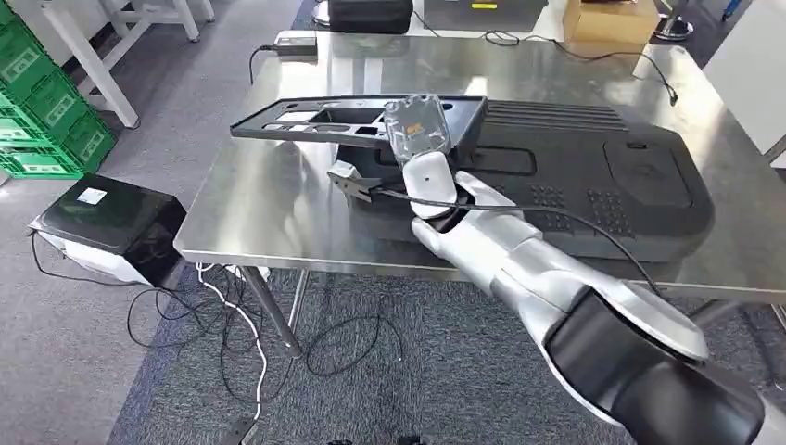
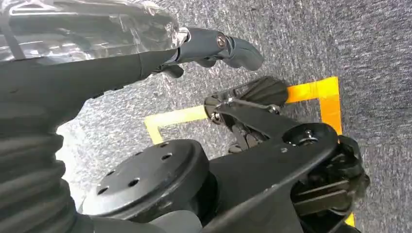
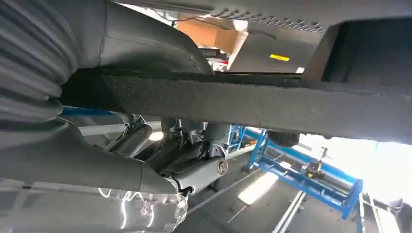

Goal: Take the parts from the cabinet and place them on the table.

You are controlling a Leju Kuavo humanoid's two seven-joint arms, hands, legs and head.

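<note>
My right hand, wrapped in a clear plastic cover, grips a long flat black panel with several cutouts by its right end. The panel hangs level just above the steel table, and its held end overlaps a large black moulded part lying on the table. In the right wrist view the panel's textured edge runs between the thumb and the fingers. My left hand hangs over the grey carpet with nothing in it, fingers apart.
Green crates stand at the far left, with a black box on the floor beside the table. Loose cables lie under the table's front edge. A cardboard box and a black case sit beyond the table.
</note>
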